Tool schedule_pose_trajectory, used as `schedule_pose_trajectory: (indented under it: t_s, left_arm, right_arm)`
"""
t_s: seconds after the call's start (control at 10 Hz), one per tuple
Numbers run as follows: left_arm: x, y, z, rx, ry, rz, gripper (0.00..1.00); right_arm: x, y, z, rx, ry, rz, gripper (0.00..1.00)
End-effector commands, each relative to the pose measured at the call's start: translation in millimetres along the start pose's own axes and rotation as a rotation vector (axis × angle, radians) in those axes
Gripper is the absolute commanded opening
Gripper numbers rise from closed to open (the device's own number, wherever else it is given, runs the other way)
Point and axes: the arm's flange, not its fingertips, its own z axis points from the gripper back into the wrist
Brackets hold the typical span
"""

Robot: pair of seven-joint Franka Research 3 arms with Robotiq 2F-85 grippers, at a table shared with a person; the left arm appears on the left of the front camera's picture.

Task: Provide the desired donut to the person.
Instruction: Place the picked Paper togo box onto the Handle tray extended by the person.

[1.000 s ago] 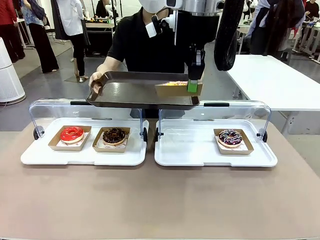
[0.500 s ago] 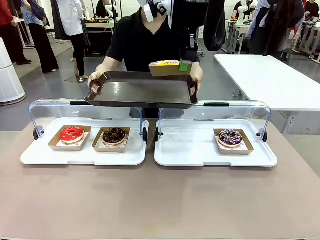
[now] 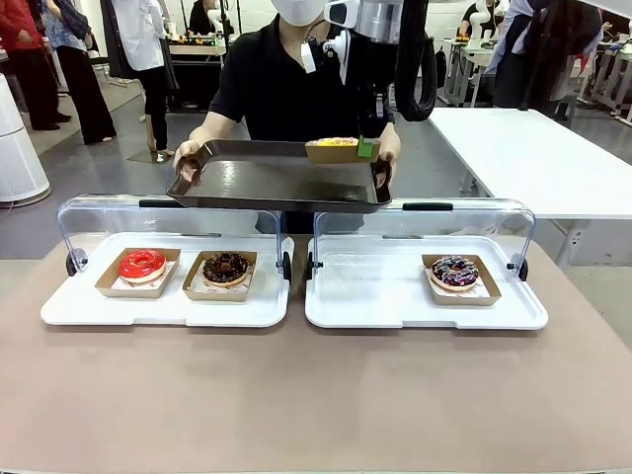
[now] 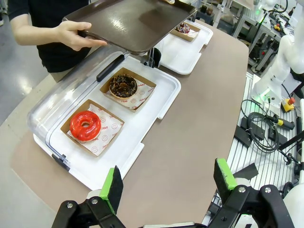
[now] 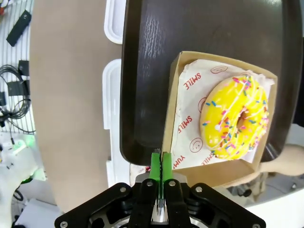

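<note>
A yellow sprinkled donut [image 5: 235, 116] lies on paper in a cardboard box [image 5: 190, 83]. My right gripper [image 5: 160, 164] is shut on the box's side wall. In the front view the gripper [image 3: 365, 150] holds the box [image 3: 336, 151] low over the far right part of a dark serving tray [image 3: 267, 183]. Whether the box rests on it I cannot tell. The person [image 3: 286, 79], in a black T-shirt, holds that tray by both ends. My left gripper [image 4: 168, 180] hangs open and empty above the brown table, on the near side of the left display tray.
Two white display trays [image 3: 158, 311] [image 3: 395, 306] with raised clear lids stand side by side. The left one holds a red donut [image 3: 142, 264] and a chocolate donut [image 3: 226, 267]. In the right one sits a dark glazed donut [image 3: 455, 271]. Bare brown table lies in front.
My right gripper carried the boxed yellow donut from the tray's near right edge up and farther across, then lowered it a little. The person's tray stayed nearly still.
</note>
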Motion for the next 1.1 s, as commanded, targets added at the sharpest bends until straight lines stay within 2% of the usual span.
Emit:
schedule_pose_trajectory:
  t_s: [0.0, 0.6, 0.7, 0.8, 0.9, 1.0]
  left_arm:
    - [0, 0, 1, -0.008, -0.021, -0.019, 1.0]
    - [0, 0, 1, -0.008, -0.021, -0.019, 1.0]
    - [0, 0, 1, -0.008, -0.021, -0.019, 1.0]
    - [0, 0, 1, -0.008, -0.021, -0.019, 1.0]
    - [0, 0, 1, -0.008, -0.021, -0.019, 1.0]
    - [0, 0, 1, -0.008, -0.021, -0.019, 1.0]
  right_arm:
    - [-3, -4, -8, 0.011, -0.049, 0.022, 0.02]
    - [-14, -9, -41, 0.049, -0.081, 0.012, 0.02]
    - [-15, -9, -43, 0.053, -0.079, 0.006, 0.34]
    - [-16, -9, -42, 0.056, -0.077, 0.002, 0.6]
    - [-16, -9, -41, 0.056, -0.078, 0.002, 0.92]
    - [-15, -9, -39, 0.054, -0.077, 0.003, 1.0]
